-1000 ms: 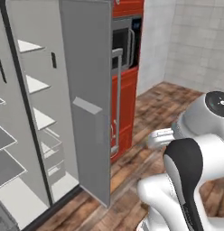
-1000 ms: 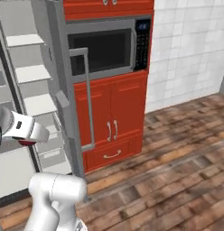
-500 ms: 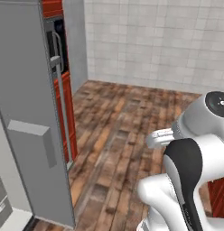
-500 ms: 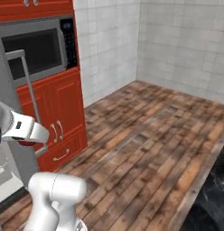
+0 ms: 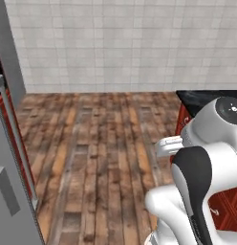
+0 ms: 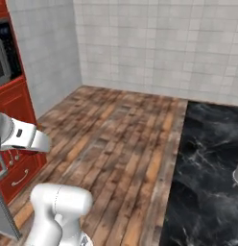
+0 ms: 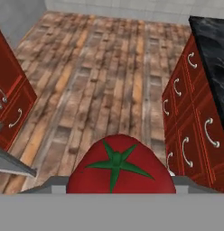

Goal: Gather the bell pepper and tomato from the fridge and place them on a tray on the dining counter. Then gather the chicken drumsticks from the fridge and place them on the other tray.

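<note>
In the hand view a red tomato (image 7: 118, 168) with a green star-shaped stem sits right at my gripper (image 7: 119, 188), filling the space between the jaws, and the gripper is shut on it above the wooden floor. The fridge's open grey door (image 5: 9, 201) with its long bar handle (image 5: 15, 143) stands at the left edge of the left base view, and its lower corner (image 7: 12, 166) reaches into the hand view. The bell pepper, the chicken drumsticks, both trays and the dining counter are out of view.
A red drawer cabinet (image 7: 190, 131) with a black marble top (image 6: 207, 158) stands to the right. Red cabinets (image 6: 13, 120) stand at the left. A white tiled wall (image 5: 120, 43) closes the far side. Open wooden floor (image 5: 101, 143) lies between.
The base has turned right, so both base views have swung off the fridge shelves and the microwave cabinet onto the floor, the tiled wall and the black-topped cabinet.
</note>
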